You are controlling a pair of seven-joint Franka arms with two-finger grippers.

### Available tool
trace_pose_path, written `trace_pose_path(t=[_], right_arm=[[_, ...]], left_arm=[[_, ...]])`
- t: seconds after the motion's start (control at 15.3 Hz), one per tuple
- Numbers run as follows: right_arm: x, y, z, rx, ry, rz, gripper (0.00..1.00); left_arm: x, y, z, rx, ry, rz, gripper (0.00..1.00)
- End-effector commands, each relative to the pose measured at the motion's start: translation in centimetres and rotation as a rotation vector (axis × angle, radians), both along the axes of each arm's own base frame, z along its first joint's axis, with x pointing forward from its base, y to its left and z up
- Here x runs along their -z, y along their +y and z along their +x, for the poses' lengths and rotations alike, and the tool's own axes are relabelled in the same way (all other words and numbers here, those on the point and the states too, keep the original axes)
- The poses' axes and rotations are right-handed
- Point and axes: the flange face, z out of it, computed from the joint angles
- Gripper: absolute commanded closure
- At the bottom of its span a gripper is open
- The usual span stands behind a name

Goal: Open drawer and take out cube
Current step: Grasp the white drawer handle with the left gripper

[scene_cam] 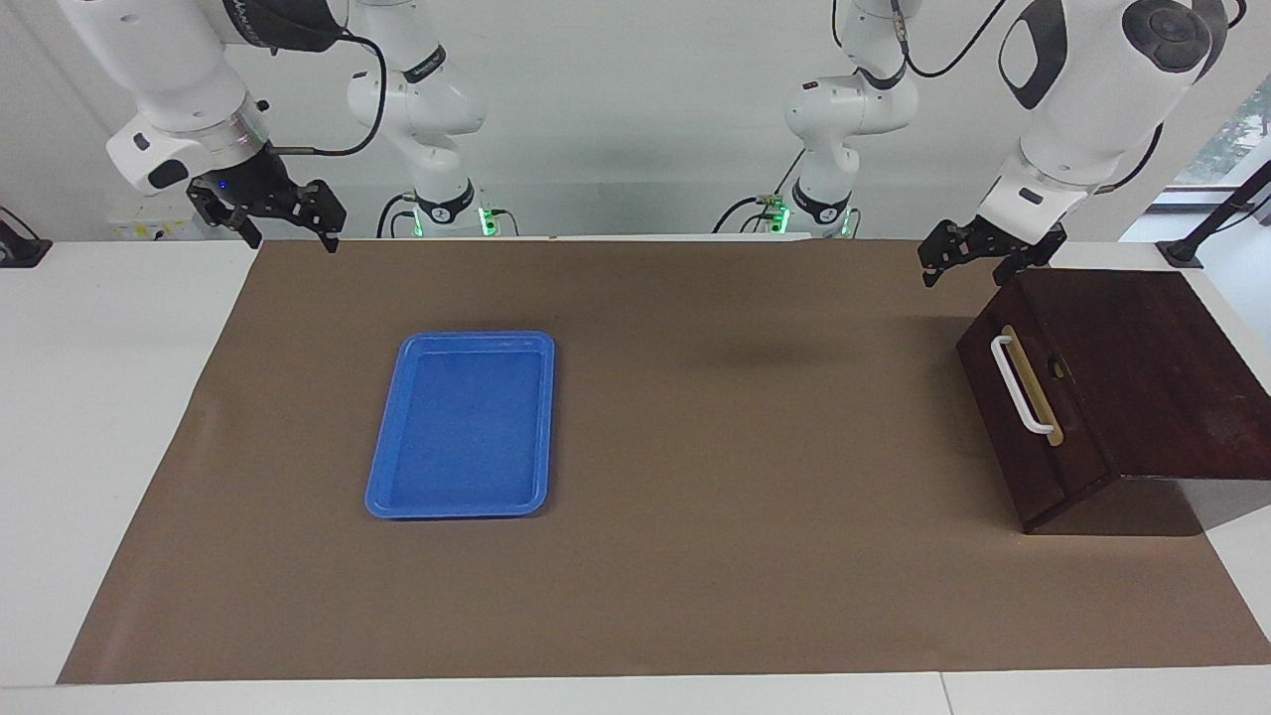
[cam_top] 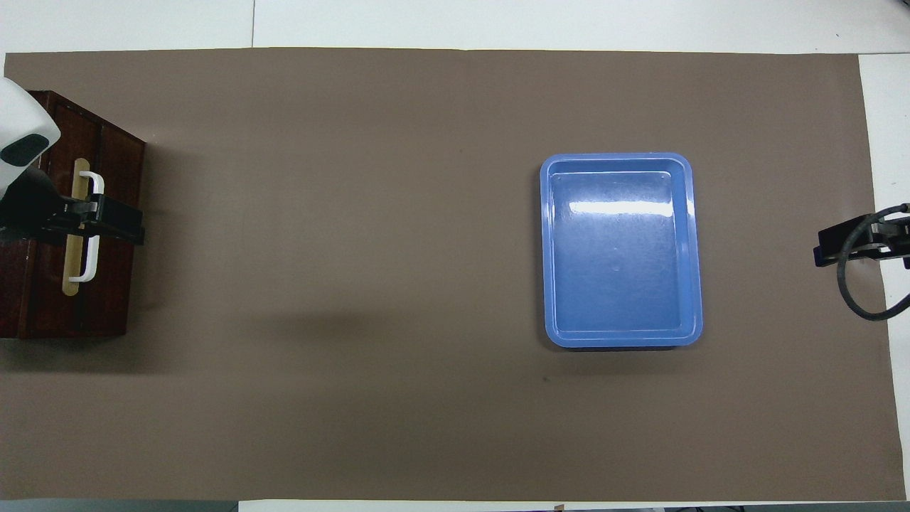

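Observation:
The dark reddish-brown drawer (scene_cam: 1045,465) is shut in its matching box (scene_cam: 1152,367) at the left arm's end of the table. Its white bar handle (scene_cam: 1020,385) faces the middle of the table. My left gripper (scene_cam: 965,270) hangs open in the air over the box's handle side, touching nothing. In the overhead view the left gripper (cam_top: 114,222) covers the middle of the handle (cam_top: 90,267) on the drawer (cam_top: 114,291). My right gripper (scene_cam: 291,236) waits open and empty, raised over the right arm's end of the table. The cube is hidden.
A blue plastic tray (scene_cam: 462,339) with nothing in it lies on the brown mat (scene_cam: 735,447), toward the right arm's end. In the overhead view the tray (cam_top: 618,158) sits beside the right gripper (cam_top: 846,245). White table borders the mat.

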Motion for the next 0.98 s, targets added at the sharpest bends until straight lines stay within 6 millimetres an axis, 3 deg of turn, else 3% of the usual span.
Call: trace_pose_path(t=[0.0,0.26,0.39,0.52,0.92], right_arm=[[-0.2,-0.2,-0.6,-0.013,0.006,-0.005,0.0],[-0.2,-0.2,-0.6,-0.013,0.006,-0.005,0.0],[-0.2,-0.2,-0.6,-0.013,0.006,-0.005,0.0],[-0.2,-0.2,-0.6,-0.013,0.006,-0.005,0.0],[-0.2,-0.2,-0.6,-0.013,0.006,-0.005,0.0]], left_arm=[[-0.7,0.0,-0.6,0.018,-0.013,-0.004,0.0],[-0.5,-0.1,-0.6,0.015,-0.018,0.006,0.0],[0.0,-1.8,-0.6,0.067,-0.048,0.068,0.0],[1.0,-2.1,0.0,0.093,-0.082,0.13,0.0],[9.5,-1.1,2.5,0.158,-0.148,0.343,0.0]])
